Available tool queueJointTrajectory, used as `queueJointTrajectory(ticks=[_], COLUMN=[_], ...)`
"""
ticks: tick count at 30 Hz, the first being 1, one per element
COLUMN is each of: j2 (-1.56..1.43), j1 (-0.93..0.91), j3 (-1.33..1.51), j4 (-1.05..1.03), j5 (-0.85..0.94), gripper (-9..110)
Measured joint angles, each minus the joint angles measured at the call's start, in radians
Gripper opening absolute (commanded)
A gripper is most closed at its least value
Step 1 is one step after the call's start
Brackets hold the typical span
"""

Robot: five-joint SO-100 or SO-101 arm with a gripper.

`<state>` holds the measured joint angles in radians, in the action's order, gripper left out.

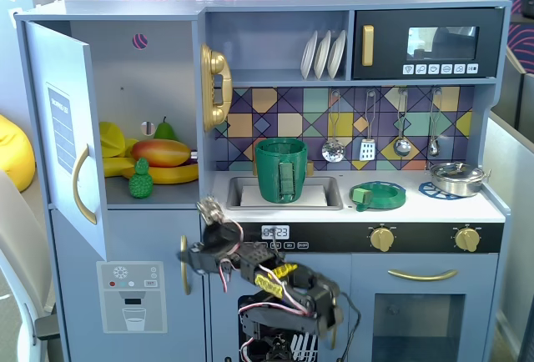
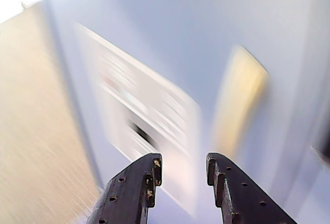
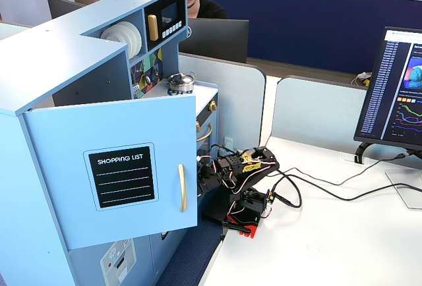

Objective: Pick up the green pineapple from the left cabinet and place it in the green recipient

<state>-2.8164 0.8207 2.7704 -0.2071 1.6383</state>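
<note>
The green pineapple [image 1: 140, 178] stands upright on the shelf of the left cabinet [image 1: 140, 70], in front of a red-yellow mango [image 1: 161, 153]. The cabinet's door [image 1: 60, 128] hangs open. The green recipient [image 1: 281, 170] stands in the sink, right of the cabinet. My gripper [image 1: 188, 257] is low in front of the lower door, well below the shelf. In the wrist view, which is blurred, my gripper [image 2: 183, 162] is open with nothing between its fingers. It faces the water-dispenser picture [image 2: 144, 126] and a gold handle [image 2: 237, 100].
Bananas [image 1: 167, 173] and a green pear [image 1: 164, 130] share the shelf with the pineapple. A flat green dish [image 1: 377, 195] and a metal pot [image 1: 456, 177] sit on the counter. In the side fixed view the open door [image 3: 119, 174] partly hides the arm [image 3: 241, 167].
</note>
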Motion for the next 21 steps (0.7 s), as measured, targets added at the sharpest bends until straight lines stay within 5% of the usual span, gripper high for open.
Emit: queueJointTrajectory(ticks=[9, 21], j2=[0.357, 0.63], j1=[-0.041, -0.081], j3=[-0.394, -0.598], j4=[0.115, 0.261], j5=[-0.072, -0.077], gripper=[44, 50])
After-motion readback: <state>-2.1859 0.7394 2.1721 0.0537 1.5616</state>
